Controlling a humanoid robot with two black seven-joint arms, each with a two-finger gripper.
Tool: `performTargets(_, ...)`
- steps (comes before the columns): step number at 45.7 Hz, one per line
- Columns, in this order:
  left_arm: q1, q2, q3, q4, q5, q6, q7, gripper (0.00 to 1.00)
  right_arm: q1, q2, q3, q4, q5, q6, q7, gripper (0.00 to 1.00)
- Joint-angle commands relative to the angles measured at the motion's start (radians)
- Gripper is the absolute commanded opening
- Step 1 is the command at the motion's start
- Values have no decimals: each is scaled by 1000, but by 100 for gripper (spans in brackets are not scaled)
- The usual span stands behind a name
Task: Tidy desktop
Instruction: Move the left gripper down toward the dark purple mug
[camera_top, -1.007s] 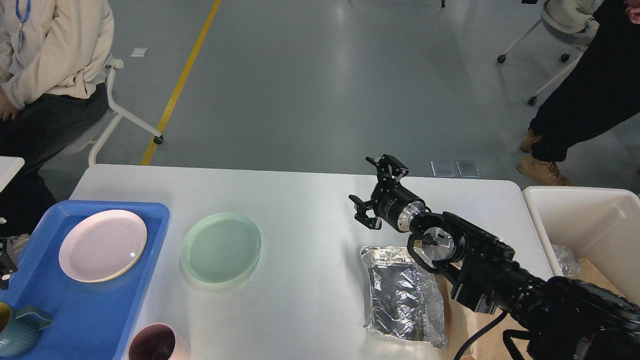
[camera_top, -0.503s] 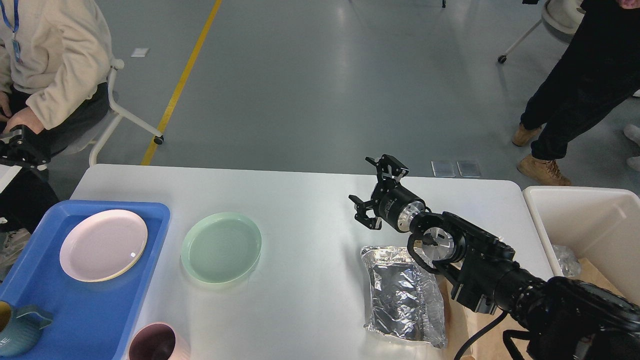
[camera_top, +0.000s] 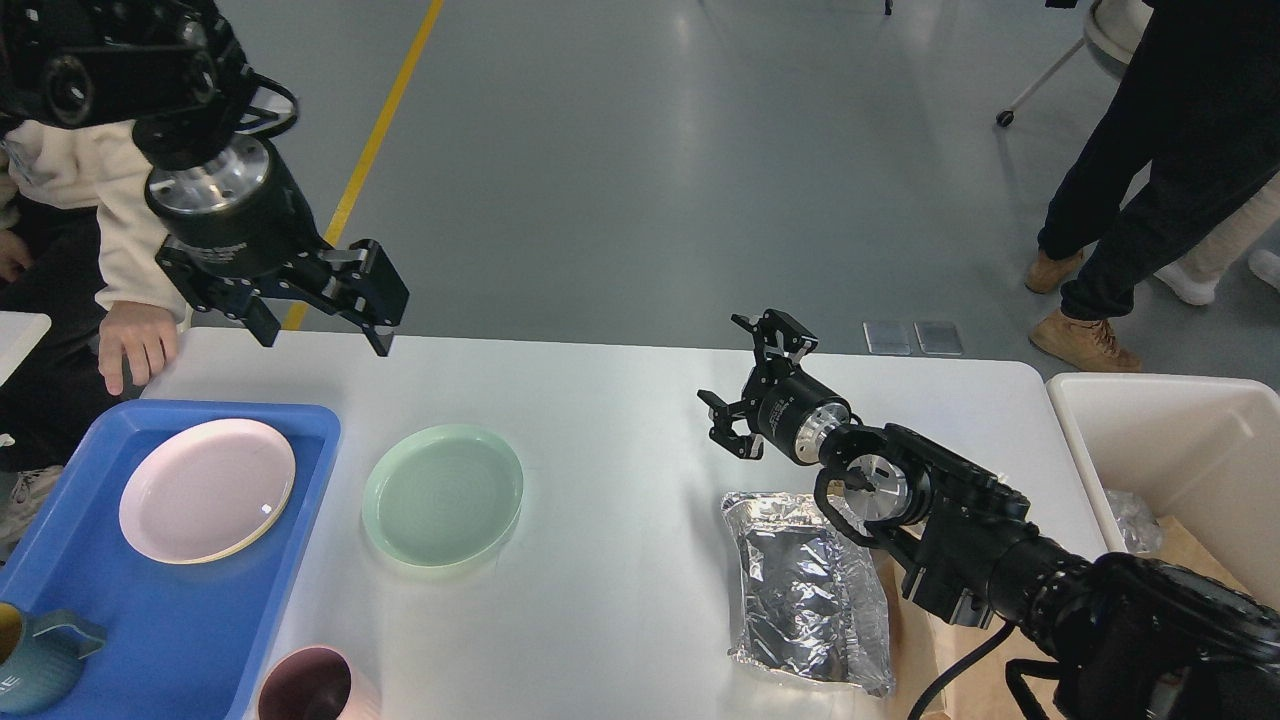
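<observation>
White desktop (camera_top: 620, 420) spans the view. Left gripper (camera_top: 320, 320) hangs above its far-left edge, fingers apart, empty. Right gripper (camera_top: 752, 385), fingers spread, hovers over bare surface beyond the foil bag (camera_top: 805, 590).

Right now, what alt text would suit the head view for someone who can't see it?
Two black robot arms hover over a white desktop, left gripper and right gripper both open and empty. On it: a green plate, a foil bag, and a blue tray holding a pink plate.

Desktop (camera_top: 620, 400): white, bore green plate (camera_top: 442, 495), foil bag (camera_top: 805, 590).
Left gripper (camera_top: 320, 325): open, above far-left edge.
Right gripper (camera_top: 748, 385): open, empty.
</observation>
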Motion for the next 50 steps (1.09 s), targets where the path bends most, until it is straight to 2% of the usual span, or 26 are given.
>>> performTargets(1, 11, -77, -99, -25, 2, 0, 47, 96, 0, 0, 0, 0, 0, 0, -1, 100)
performTargets(7, 82, -103, -220, -38, 1, 0, 164, 96, 0, 0, -1, 1, 0, 0, 1, 100)
performTargets(12, 126, -108, -253, -86, 1, 0, 219, 96, 0, 0, 0, 0, 0, 0, -1, 100)
performTargets(28, 188, -198, -241, -146, 2, 0, 282, 96, 0, 0, 0, 0, 0, 0, 1, 100)
performTargets(43, 358, -264, -237, -144, 7, 0, 290, 96, 0, 0, 0, 0, 0, 0, 1, 100)
performTargets(50, 435, -264, -227, -134, 7, 0, 362, 96, 0, 0, 0, 0, 0, 0, 1, 100)
